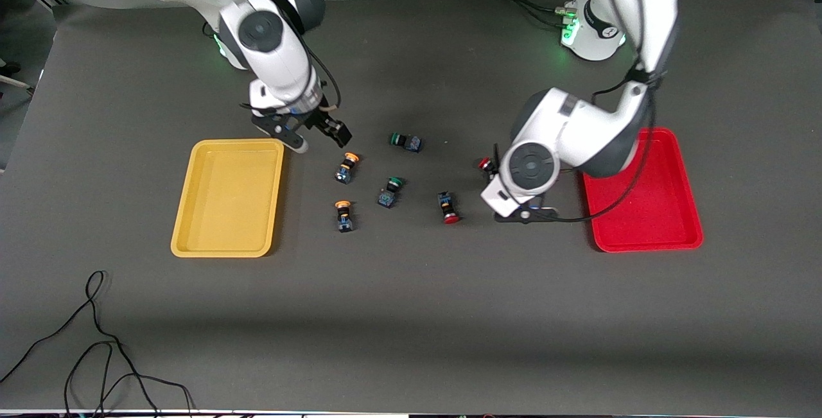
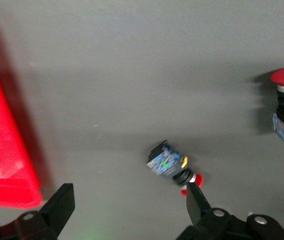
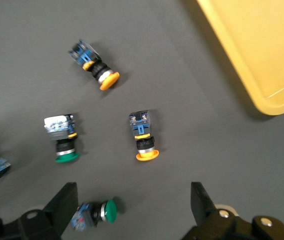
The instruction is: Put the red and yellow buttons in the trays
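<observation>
Two yellow-capped buttons (image 1: 347, 167) (image 1: 344, 215) lie on their sides near the yellow tray (image 1: 228, 200). My right gripper (image 1: 314, 137) hangs open and empty over the mat by that tray's corner. In the right wrist view both yellow-capped buttons (image 3: 143, 136) (image 3: 95, 66) and the yellow tray (image 3: 262, 50) show. One red-capped button (image 1: 449, 207) lies mid-table, another (image 1: 486, 164) below my left hand. My left gripper (image 2: 129, 194) is open high over the mat, above the red button. The red tray (image 1: 648, 212) is empty.
Two green-capped buttons (image 1: 406, 142) (image 1: 390, 191) lie among the others; one green button (image 3: 96, 214) shows close below the right gripper. A black cable (image 1: 96, 341) loops near the table's front edge at the right arm's end.
</observation>
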Robot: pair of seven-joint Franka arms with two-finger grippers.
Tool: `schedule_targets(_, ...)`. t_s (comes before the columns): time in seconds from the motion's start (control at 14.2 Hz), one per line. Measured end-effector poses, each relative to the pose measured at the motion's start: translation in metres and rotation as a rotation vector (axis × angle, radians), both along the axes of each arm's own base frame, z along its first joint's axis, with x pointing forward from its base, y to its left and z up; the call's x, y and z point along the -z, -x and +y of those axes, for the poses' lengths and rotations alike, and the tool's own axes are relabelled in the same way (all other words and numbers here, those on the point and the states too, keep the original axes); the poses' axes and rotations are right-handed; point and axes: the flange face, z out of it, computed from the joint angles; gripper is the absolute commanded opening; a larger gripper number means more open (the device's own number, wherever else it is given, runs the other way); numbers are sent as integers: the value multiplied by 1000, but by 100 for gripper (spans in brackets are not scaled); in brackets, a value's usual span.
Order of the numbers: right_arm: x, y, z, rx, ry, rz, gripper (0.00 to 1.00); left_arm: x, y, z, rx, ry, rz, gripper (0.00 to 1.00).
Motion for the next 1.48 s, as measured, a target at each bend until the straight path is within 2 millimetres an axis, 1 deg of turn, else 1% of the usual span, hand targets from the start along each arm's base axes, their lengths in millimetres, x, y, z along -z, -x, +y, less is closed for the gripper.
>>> schedule_targets(0.14,47,4,14,10,7,-5,100,31,11,0,-48,-2,-25,98)
schedule_targets(0.28,89,6,17,13,14,-10,100,51,26,-2,-79,-10,-36,98)
schedule_targets(0.35,106,4,15,17,16,-14,100,58,33,-4,-89,-11,-42,97)
schedule_targets(0.49,134,1,10,27,19,-24,100,71,41,-5,-99,-1,-62,96)
schedule_targets(0.56,145,0,7,30,21,-28,96,77,45,-4,-103,4,-70,96)
schedule_targets(0.63,154,0,5,32,26,-28,79,83,48,-1,-108,6,-74,95)
schedule_targets(0.7,159,0,4,33,28,-28,55,87,50,1,-117,7,-74,93)
schedule_targets(0.77,160,0,4,33,28,-28,37,89,51,2,-131,8,-68,92)
schedule_targets(0.84,159,-1,4,34,27,-30,24,90,52,2,-146,14,-64,92)
schedule_targets(0.91,158,-2,5,34,25,-32,16,90,52,1,-160,23,-64,90)
schedule_targets(0.98,157,-3,5,34,24,-34,11,90,51,0,-177,31,-63,86)
schedule_targets(1.05,157,-3,5,34,23,-35,9,91,51,0,-195,35,-60,81)
schedule_targets(1.12,157,-3,5,35,23,-35,8,91,52,-1,-210,38,-58,73)
schedule_targets(1.19,156,-4,5,34,23,-36,8,91,52,-2,-220,41,-57,61)
schedule_targets(1.34,153,-6,4,32,27,-33,7,91,53,-5,-224,45,-60,43)
schedule_targets(1.41,145,-10,5,30,37,-20,7,91,54,-6,-226,45,-60,30)
schedule_targets(1.48,130,-17,7,27,54,5,7,91,54,-6,-226,46,-61,14)
